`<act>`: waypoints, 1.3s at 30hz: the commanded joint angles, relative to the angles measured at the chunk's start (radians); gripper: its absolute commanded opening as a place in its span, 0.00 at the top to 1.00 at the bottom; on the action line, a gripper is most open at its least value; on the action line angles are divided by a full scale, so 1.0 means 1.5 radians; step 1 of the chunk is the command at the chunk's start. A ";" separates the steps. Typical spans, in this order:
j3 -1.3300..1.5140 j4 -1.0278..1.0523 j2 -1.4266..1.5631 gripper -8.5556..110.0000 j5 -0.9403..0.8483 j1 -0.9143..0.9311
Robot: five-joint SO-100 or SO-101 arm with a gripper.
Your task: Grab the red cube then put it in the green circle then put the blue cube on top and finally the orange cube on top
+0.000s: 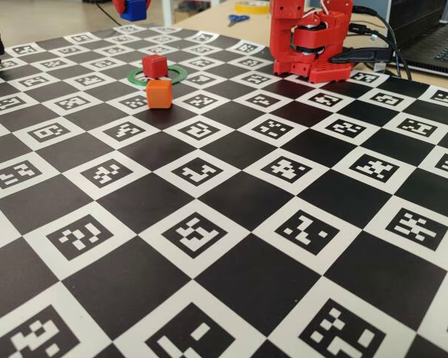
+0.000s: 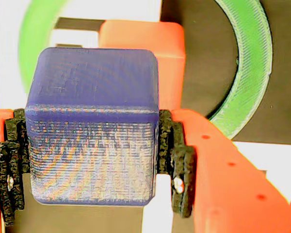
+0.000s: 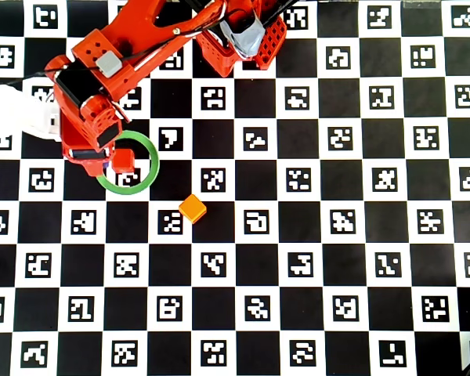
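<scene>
The red cube (image 1: 154, 66) sits inside the green circle (image 1: 178, 72) at the far left of the board. The orange cube (image 1: 159, 93) rests on the board just in front of the ring, outside it. High above them at the top edge of the fixed view, my gripper (image 1: 133, 9) is shut on the blue cube (image 1: 137, 9). In the wrist view the blue cube (image 2: 92, 131) is clamped between both black pads (image 2: 174, 150), with the red cube (image 2: 150, 41) and the green circle (image 2: 254, 73) below it. From overhead the arm hides the blue cube; the red cube (image 3: 124, 160) shows in the ring (image 3: 153, 164).
The red arm base (image 1: 313, 41) stands at the back right of the checkered marker board (image 1: 231, 246), with cables and a laptop behind it. Overhead, the orange cube (image 3: 192, 208) lies right of and below the ring. Scissors and tape lie off the board at the back.
</scene>
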 commanded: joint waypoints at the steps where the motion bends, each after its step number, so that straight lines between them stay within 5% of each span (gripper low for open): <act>1: 0.004 -0.014 0.012 0.88 0.007 0.004; 39: 0.131 -0.096 0.026 0.88 0.066 -0.030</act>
